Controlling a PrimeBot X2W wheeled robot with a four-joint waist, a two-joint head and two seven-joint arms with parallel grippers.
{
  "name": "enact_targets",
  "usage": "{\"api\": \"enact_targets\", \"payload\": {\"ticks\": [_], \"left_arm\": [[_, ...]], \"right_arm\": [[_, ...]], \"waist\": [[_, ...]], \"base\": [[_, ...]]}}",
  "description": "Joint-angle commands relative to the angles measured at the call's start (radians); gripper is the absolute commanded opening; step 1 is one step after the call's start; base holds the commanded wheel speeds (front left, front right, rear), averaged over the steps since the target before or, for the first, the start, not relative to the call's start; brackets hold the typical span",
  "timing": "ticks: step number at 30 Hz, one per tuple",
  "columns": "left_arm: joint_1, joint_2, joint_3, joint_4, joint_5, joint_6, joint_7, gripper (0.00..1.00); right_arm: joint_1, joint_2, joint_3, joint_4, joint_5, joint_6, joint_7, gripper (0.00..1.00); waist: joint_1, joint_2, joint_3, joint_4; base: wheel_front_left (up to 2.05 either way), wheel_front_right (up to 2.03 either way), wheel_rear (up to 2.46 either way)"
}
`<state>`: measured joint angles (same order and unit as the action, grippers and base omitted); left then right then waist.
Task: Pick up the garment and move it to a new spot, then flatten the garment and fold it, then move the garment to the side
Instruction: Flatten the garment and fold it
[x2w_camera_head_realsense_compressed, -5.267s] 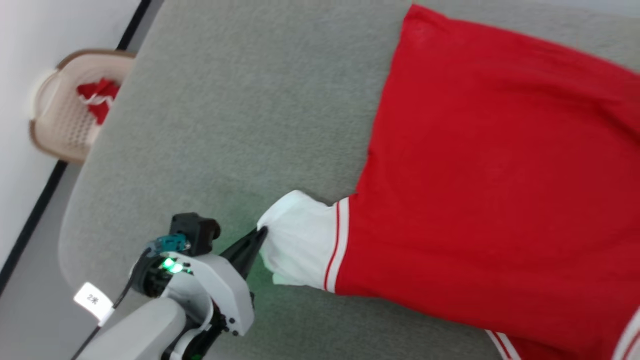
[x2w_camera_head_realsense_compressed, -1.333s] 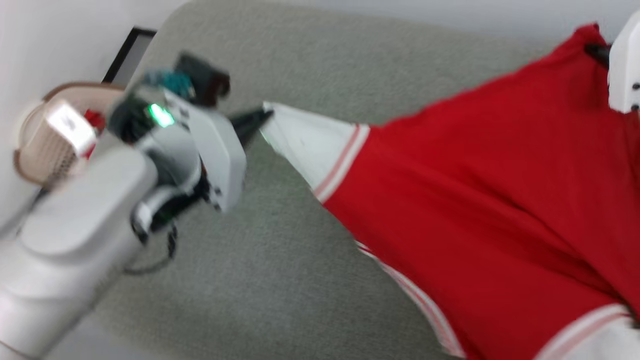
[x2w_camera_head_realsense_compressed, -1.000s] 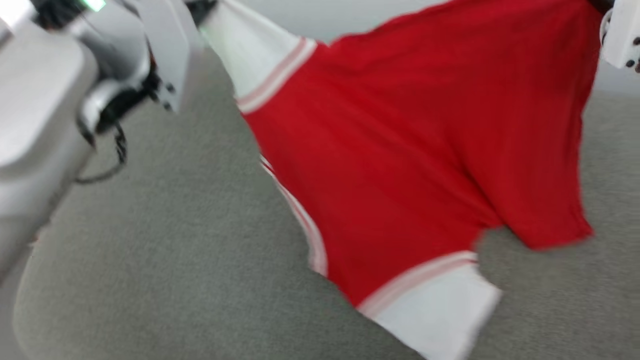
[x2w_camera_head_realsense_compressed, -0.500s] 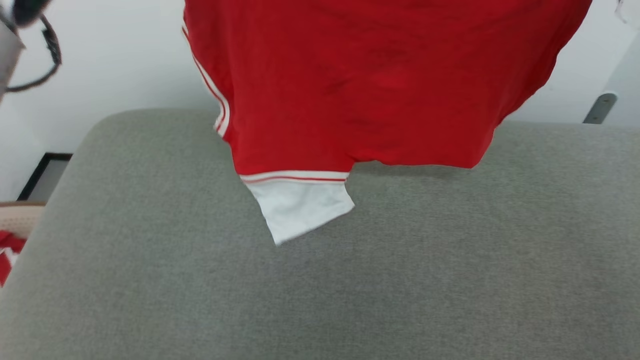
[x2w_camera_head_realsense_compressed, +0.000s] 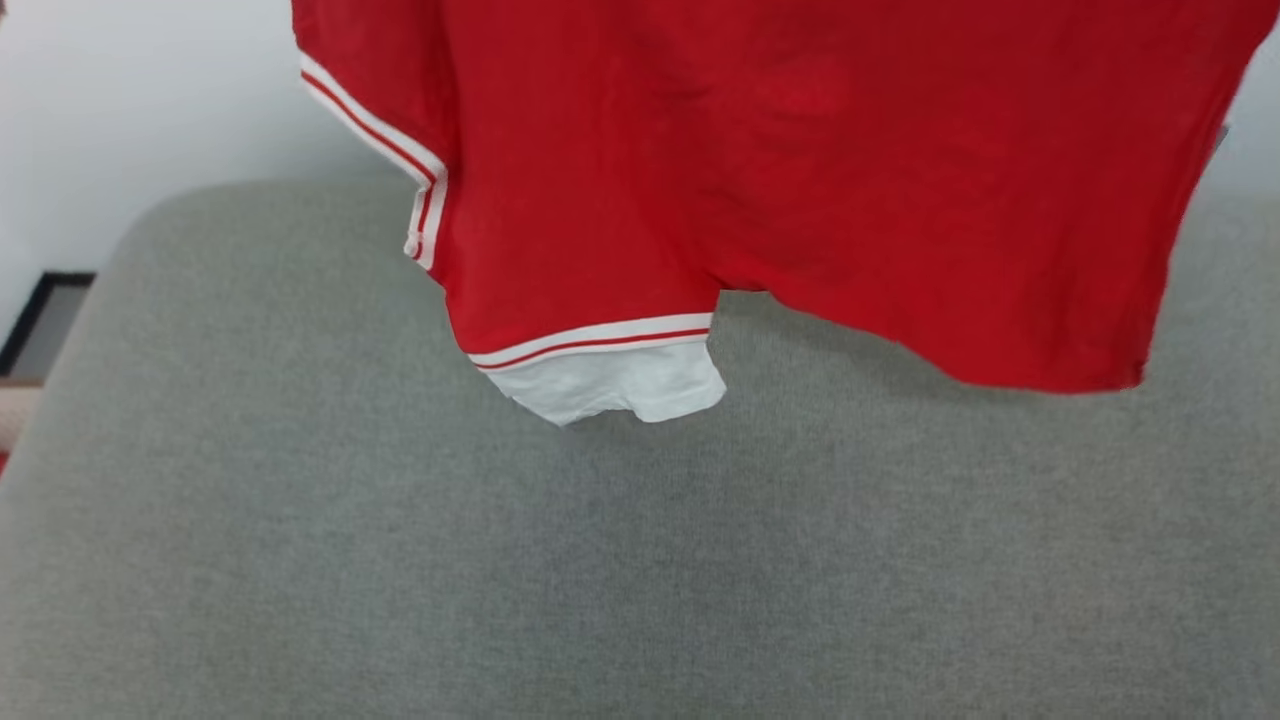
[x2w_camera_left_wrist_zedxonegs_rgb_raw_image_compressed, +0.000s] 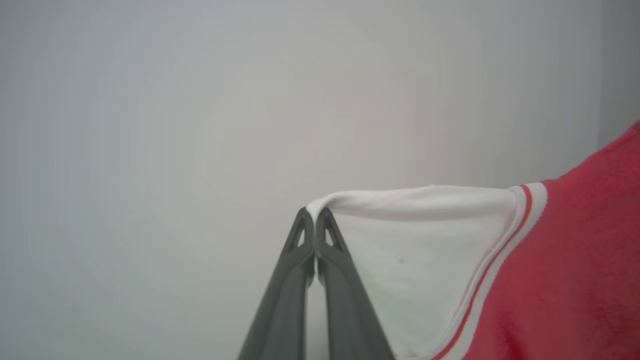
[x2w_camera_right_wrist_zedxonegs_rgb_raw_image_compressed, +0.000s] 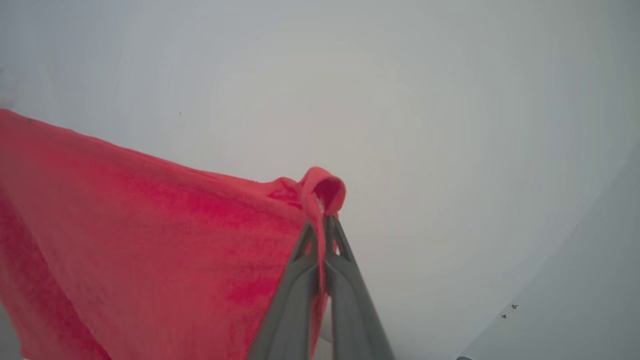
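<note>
Both sets of jaws are pressed together on cloth. In the left wrist view, my left gripper (x2w_camera_left_wrist_zedxonegs_rgb_raw_image_compressed: 315, 212) pinches the very tip of a white sleeve end (x2w_camera_left_wrist_zedxonegs_rgb_raw_image_compressed: 415, 250) at the centre of the frame. In the right wrist view, my right gripper (x2w_camera_right_wrist_zedxonegs_rgb_raw_image_compressed: 321, 220) pinches a small bunched fold of red edge, also at centre. The garment (x2w_camera_head_realsense_compressed: 800, 180) hangs in the air between them, filling the top of the head view above a grey padded surface (x2w_camera_head_realsense_compressed: 640, 580) that covers the lower two thirds. Its lowest part, a second white sleeve end (x2w_camera_head_realsense_compressed: 610, 385) just left of centre, dangles close to that surface; I cannot tell whether it touches.

I judge the garment light, soft and limp: it drapes in loose folds and will not hold a shape by itself. Such thin pinches could slip. Corners, hems and sleeve ends look like the best places to hold, with the two holds set wide apart so the cloth opens out.

It is a bright red top with white sleeve ends, each bordered by a double white stripe. Striped trim also runs down its edge at the upper left of the head view.
</note>
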<state>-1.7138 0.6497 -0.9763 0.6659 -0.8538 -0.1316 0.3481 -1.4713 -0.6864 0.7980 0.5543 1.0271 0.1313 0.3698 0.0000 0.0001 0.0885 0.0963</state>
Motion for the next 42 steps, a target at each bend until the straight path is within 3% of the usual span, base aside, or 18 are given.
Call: {"api": "enact_targets", "payload": {"ticks": [1, 8, 15, 16, 17, 20, 23, 29, 34, 42], "left_arm": [[-0.024, 0.003, 0.001, 0.005, -0.008, 0.002, -0.010, 0.00], [-0.137, -0.028, 0.003, 0.069, 0.058, 0.010, -0.113, 0.00], [-0.353, -0.108, 0.040, 0.195, 0.165, 0.101, -0.361, 0.00], [-0.353, -0.108, 0.040, 0.195, 0.165, 0.101, -0.361, 0.00], [-0.404, -0.128, 0.041, 0.215, 0.199, 0.113, -0.447, 0.00], [-0.449, -0.141, 0.058, 0.231, 0.211, 0.123, -0.534, 0.00], [-0.436, -0.162, 0.083, 0.244, 0.200, 0.101, -0.597, 0.00], [-0.315, -0.179, 0.133, 0.212, 0.205, 0.083, -0.614, 0.00], [-0.150, -0.183, 0.179, 0.179, 0.207, 0.062, -0.614, 0.00], [0.058, -0.221, 0.105, 0.247, 0.163, 0.006, -0.596, 0.00]], "right_arm": [[-0.022, 0.004, -0.020, 0.004, -0.016, -0.001, -0.003, 0.00], [-0.129, 0.077, -0.084, 0.107, -0.159, -0.001, -0.114, 0.00], [-0.312, 0.211, -0.180, 0.333, -0.422, -0.001, -0.464, 0.00], [-0.312, 0.211, -0.180, 0.333, -0.422, -0.001, -0.464, 0.00], [-0.353, 0.238, -0.207, 0.393, -0.486, -0.001, -0.551, 0.00], [-0.393, 0.250, -0.225, 0.436, -0.548, -0.001, -0.597, 0.00], [-0.394, 0.269, -0.251, 0.479, -0.609, -0.001, -0.626, 0.00], [-0.318, 0.285, -0.237, 0.535, -0.658, -0.001, -0.634, 0.00], [-0.236, 0.290, -0.204, 0.561, -0.627, -0.001, -0.630, 0.00], [-0.093, 0.253, -0.137, 0.533, -0.512, -0.001, -0.590, 0.00]], "waist": [[0.0000, -0.0001, 0.107, -0.006], [0.0000, -0.0001, 0.338, -0.031], [0.0000, -0.0001, 0.523, -0.046], [0.0000, -0.0001, 0.523, -0.046], [0.0000, -0.0001, 0.574, -0.032], [0.0000, -0.0001, 0.622, -0.014], [0.0000, -0.0001, 0.671, 0.014], [0.0000, -0.0001, 0.692, 0.062], [0.0000, -0.0001, 0.653, 0.096], [0.0000, -0.0001, 0.537, 0.132]], "base": [[0.00, 0.00, 0.00], [0.00, 0.00, 0.00], [0.00, 0.00, 0.00], [0.00, 0.00, 0.00], [0.00, 0.00, 0.00], [0.00, 0.00, 0.00], [0.00, 0.00, 0.00], [0.00, 0.00, 0.00], [0.00, 0.00, 0.00], [0.00, 0.00, 0.00]]}}
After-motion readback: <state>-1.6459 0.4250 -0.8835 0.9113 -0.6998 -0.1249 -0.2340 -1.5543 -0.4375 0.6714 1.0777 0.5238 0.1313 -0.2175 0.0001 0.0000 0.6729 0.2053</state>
